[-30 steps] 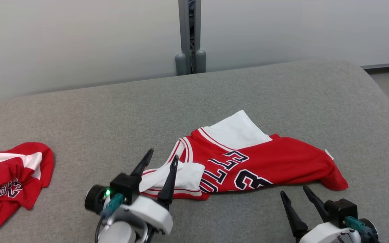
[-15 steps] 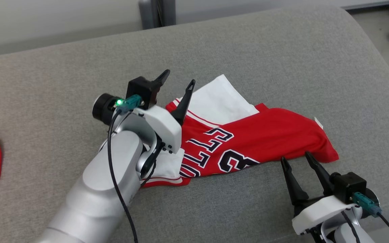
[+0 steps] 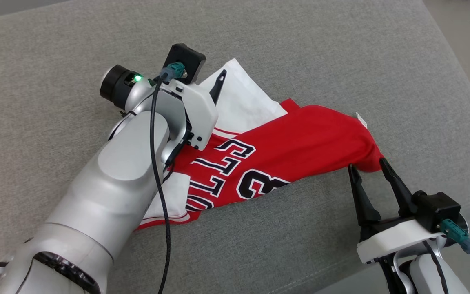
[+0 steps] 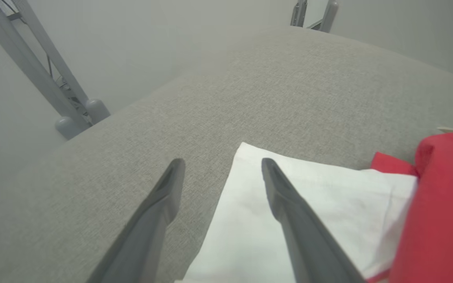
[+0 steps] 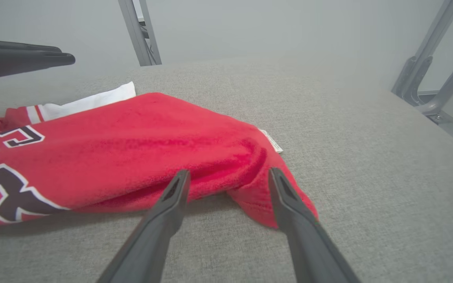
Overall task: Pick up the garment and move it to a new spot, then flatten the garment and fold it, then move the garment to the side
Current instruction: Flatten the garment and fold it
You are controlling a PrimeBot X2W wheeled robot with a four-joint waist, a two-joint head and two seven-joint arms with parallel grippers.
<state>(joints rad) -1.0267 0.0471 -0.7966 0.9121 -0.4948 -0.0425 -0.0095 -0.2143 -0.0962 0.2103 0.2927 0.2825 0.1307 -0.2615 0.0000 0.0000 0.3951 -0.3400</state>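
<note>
Two open grippers by a red shirt (image 3: pixel 300 139)

The shirt lay on the grey cushion (image 3: pixel 320 49). The left gripper (image 4: pixel 222 163) hung open over its far white corner. The right gripper (image 3: pixel 367 164) sat open at its right end.

The desk (image 3: pixel 320 53) is covered in grey woven cloth, matt and coarse-grained. The garment (image 3: pixel 300 139) is soft knit cloth. Close up in the right wrist view its red part looks dull and slightly fuzzy, while the white panel (image 4: pixel 309 196) is smoother and the lettering (image 3: pixel 235 149) looks a shade slicker. The fingers (image 4: pixel 289 220) are smooth, dark, matt plastic. The left forearm (image 3: pixel 125 163) has a smooth silver shell with a soft sheen, and the wrist housing (image 3: pixel 198 110) is white satin plastic. A black cable (image 3: pixel 158 179) shines faintly.
</note>
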